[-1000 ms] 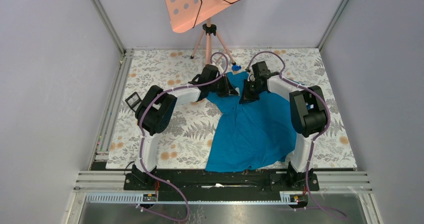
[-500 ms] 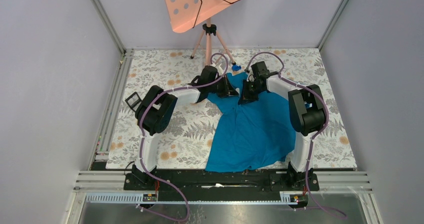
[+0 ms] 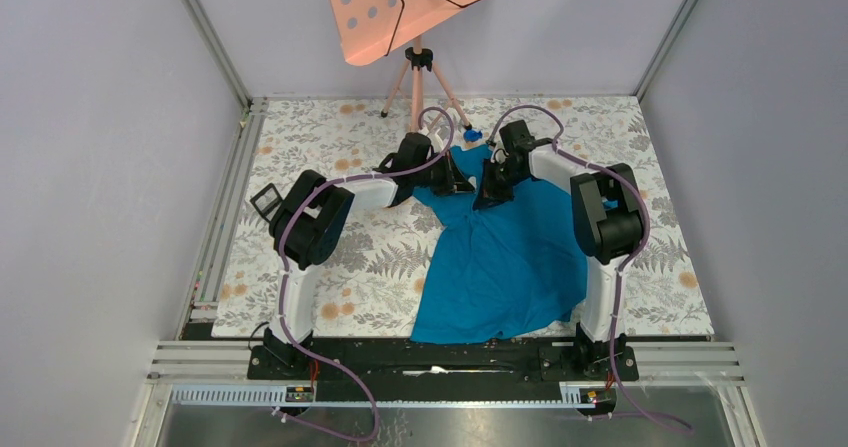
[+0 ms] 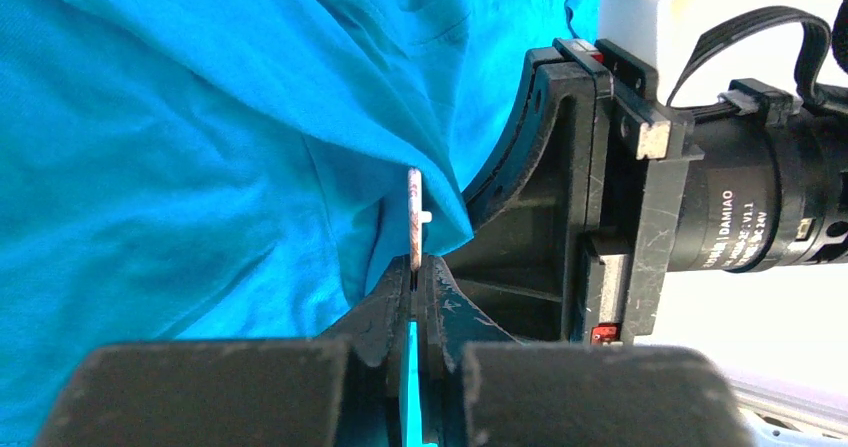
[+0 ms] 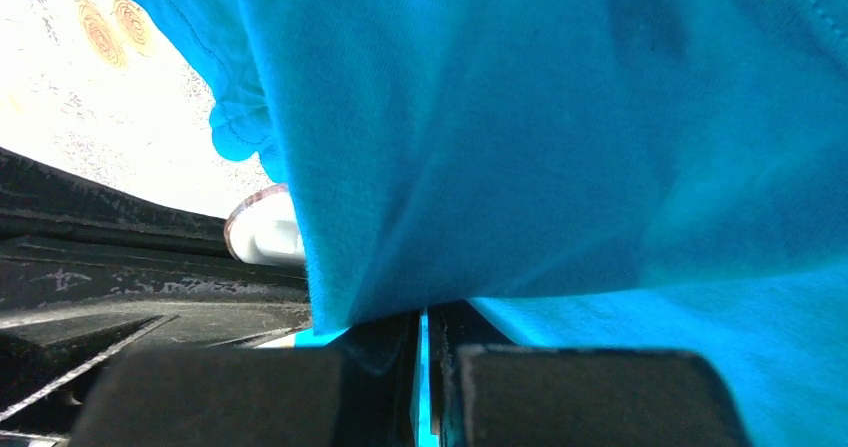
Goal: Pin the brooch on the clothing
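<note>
The teal T-shirt lies on the floral mat, its upper part lifted between my two grippers. My left gripper is shut on the brooch, a thin disc seen edge-on with a small white stub, pressed against a fold of the T-shirt. My right gripper faces it closely and is shut on a pinch of T-shirt fabric. In the right wrist view the brooch shows as a pale disc partly hidden behind the fabric's edge. In the wrist views the left gripper and right gripper both have closed jaws.
A tiny bright-blue lump lies just behind the shirt. A black square frame sits at the mat's left edge. A pink board on a tripod stands at the back. Grey walls enclose the mat.
The right arm has shifted slightly left and farther back, drawing its gripper and the fabric closer to the left gripper. The left arm has barely moved.
</note>
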